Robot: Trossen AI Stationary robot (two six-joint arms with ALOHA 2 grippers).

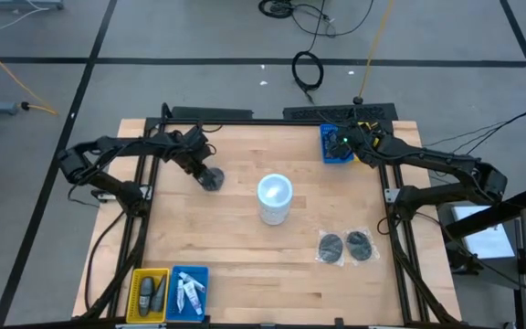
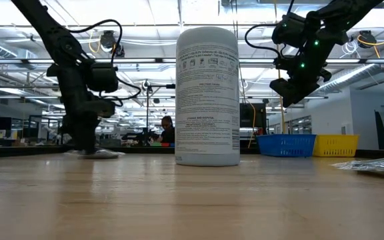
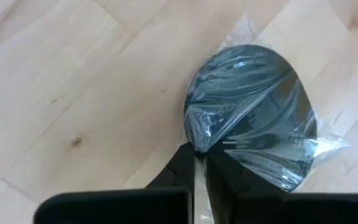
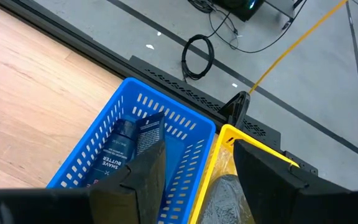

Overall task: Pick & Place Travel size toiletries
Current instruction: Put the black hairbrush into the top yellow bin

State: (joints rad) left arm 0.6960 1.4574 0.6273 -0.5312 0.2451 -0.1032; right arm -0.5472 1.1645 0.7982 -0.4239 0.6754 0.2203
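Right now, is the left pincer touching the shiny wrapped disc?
Touching. In the left wrist view the left pincer is shut on the clear wrapper at the edge of the dark wrapped disc, with no gap showing.

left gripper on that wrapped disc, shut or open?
Shut. In the left wrist view the left gripper has its fingers pinched together on the plastic wrap at the edge of the dark disc, which lies on the table.

Lighting's even and bright, coming from rows of ceiling strips you can see in the low view, so shadows on the wooden surface (image 1: pixel 245 228) are soft and short. Low view has a blurry foreground; the white cylinder (image 2: pixel 207 93) is sharp enough to show print. Glare streaks across the plastic-wrapped dark disc (image 3: pixel 250 115) in the left wrist view.
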